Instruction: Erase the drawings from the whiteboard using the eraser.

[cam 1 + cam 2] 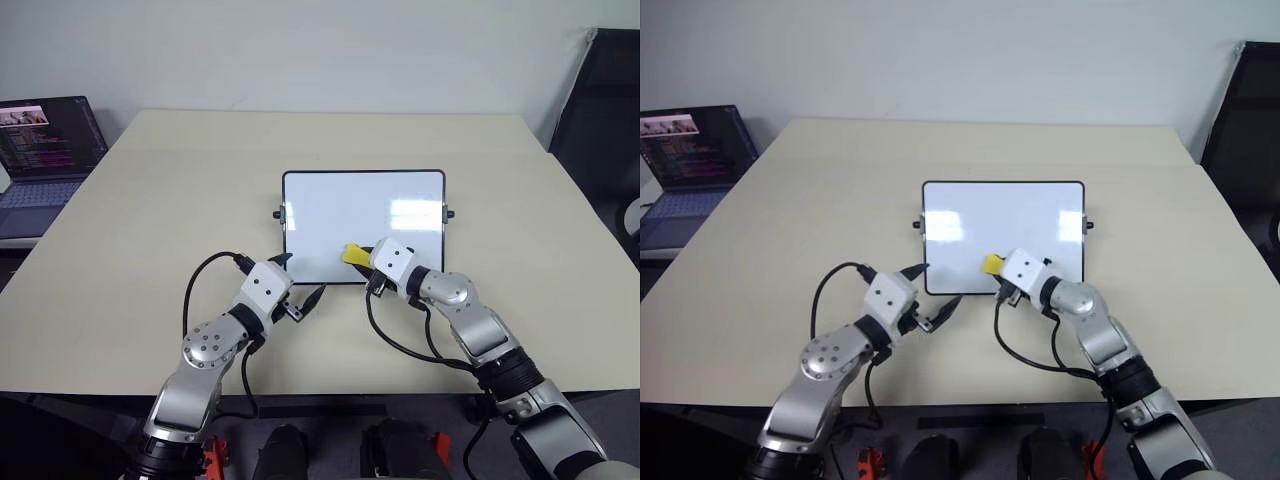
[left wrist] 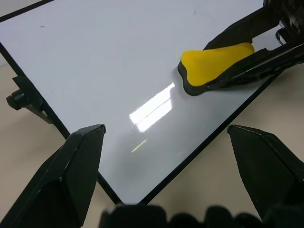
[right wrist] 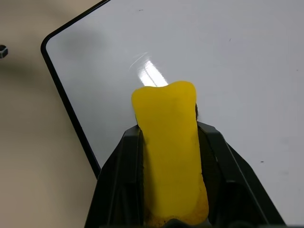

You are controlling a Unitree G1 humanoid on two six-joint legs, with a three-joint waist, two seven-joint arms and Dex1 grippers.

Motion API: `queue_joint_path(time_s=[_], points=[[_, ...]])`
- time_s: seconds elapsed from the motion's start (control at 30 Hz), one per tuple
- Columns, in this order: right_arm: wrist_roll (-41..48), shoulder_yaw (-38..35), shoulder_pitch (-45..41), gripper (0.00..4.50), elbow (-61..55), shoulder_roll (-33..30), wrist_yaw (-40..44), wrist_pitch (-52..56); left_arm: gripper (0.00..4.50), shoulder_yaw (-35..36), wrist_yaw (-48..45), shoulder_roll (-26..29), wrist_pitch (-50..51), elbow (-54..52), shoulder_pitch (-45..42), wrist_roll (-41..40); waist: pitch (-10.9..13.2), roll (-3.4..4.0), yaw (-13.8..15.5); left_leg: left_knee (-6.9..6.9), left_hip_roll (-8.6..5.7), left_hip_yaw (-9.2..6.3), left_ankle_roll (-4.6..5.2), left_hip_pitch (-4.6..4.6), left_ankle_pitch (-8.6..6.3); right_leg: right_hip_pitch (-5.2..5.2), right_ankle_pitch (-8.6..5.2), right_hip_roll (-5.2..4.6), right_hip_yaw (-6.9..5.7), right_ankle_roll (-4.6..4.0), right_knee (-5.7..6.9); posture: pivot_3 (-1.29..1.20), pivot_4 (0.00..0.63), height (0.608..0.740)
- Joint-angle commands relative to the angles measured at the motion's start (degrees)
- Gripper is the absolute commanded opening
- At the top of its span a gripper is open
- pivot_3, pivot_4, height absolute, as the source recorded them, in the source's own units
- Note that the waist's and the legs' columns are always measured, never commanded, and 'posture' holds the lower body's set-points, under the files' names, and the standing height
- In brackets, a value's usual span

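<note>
Yellow rubber shows between our right gripper's two black fingers: they are clamped on the eraser, its dark underside pressed flat on the whiteboard. The eraser sits near the board's front edge, a little right of that edge's middle, and points toward the board's left side.

Our left gripper waits at the board's front left corner with its fingers spread wide, one over the board and one over the table in front of it. It holds nothing, and we cannot tell whether it touches the frame.

The board lies flat near the middle of the table, a short way back from the front edge, long sides facing us, with a small black knob on each short side. A laptop stands open just past the table's left edge, well apart from the work.

As for progress, we judge the job close to done. The head views show a glossy white surface with only glare patches on it, and no squiggles we can make out. The wrist views show a few tiny dark specks scattered over the board; they may be the last marker traces or just dirt, and we cannot say which. What seems left is to put the eraser down.
</note>
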Motion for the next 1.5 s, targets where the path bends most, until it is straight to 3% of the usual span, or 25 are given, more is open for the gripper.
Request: queue_joint_path(time_s=[0.03, 0.23, 0.47, 0.7, 1.1, 1.3, 1.5], points=[[-2.0, -0.8, -1.4, 1.17, 5.3, -0.2, -1.3, 3.7, 4.5, 0.0, -0.1, -0.1, -1.3, -0.3, -1.5, -0.1, 0.0, 0.0, -0.2, 0.0, 0.0, 0.01, 0.0, 0.01, 0.0, 0.0, 0.0, 0.0, 0.01, 0.0, 0.0, 0.0, 0.15, 0.74], [1.8, -5.4, -1.4, 1.17, 3.4, -1.1, -1.2, 3.5, 4.5, -0.3, -0.6, -0.2, -1.8, 0.0, -1.8, -0.5, 0.0, 0.01, -0.5, 0.03, -0.01, 0.0, 0.01, 0.0, 0.01, 0.0, 0.02, 0.01, 0.02, 0.01, 0.0, 0.0, 0.15, 0.74], [13.3, -12.5, 6.3, 1.17, -12.5, -1.7, 3.5, 8.9, 4.5, -0.3, -1.1, 0.1, -2.3, 0.2, -1.8, -0.7, 0.1, 0.03, -0.1, -0.05, -0.03, 0.03, -0.05, -0.3, -0.03, -0.14, 0.13, 0.0, 0.02, 0.37, -0.14, 0.0, 0.15, 0.74], [18.6, -18.7, 12.1, 1.17, -28.2, -4.2, 0.8, 19.4, 4.5, 0.8, -2.7, -0.8, -1.9, 2.0, -3.5, -4.0, 0.1, 0.05, -0.4, -0.07, 0.02, -0.04, -0.09, -1.1, -0.06, -0.9, 0.06, 0.06, -0.03, 0.38, -0.04, 0.0, 0.15, 0.74], [22.8, -35.3, 18.9, 1.17, -34.3, -4.8, -11.7, 38.1, 4.5, -3.9, -22.8, -0.3, -3.6, 12.2, -13.9, -13.7, 0.1, 0.03, -0.5, 0.0, -0.04, 0.0, -0.09, -1.07, -0.05, -0.87, 0.07, 0.12, -0.06, 0.4, -0.01, 0.0, 0.15, 0.74], [23.0, -38.6, 20.7, 1.17, -33.3, -5.6, -15.1, 43.0, 4.5, -6.4, -34.4, 0.8, -0.8, 16.7, -17.8, -17.8, 0.1, 0.04, -0.8, -0.04, -0.02, 0.05, -0.09, -1.07, -0.06, -0.89, 0.07, 0.18, -0.04, 0.4, -0.04, 0.0, 0.15, 0.74], [23.6, -39.6, 21.6, 1.17, -31.4, -7.0, -15.5, 45.6, 4.5, -7.8, -40.1, 1.2, -1.2, 20.0, -20.4, -17.7, 0.1, 0.04, -0.8, -0.01, -0.01, 0.04, -0.08, -1.02, -0.06, -0.89, 0.06, 0.2, -0.05, 0.39, 0.04, 0.0, 0.15, 0.74]])
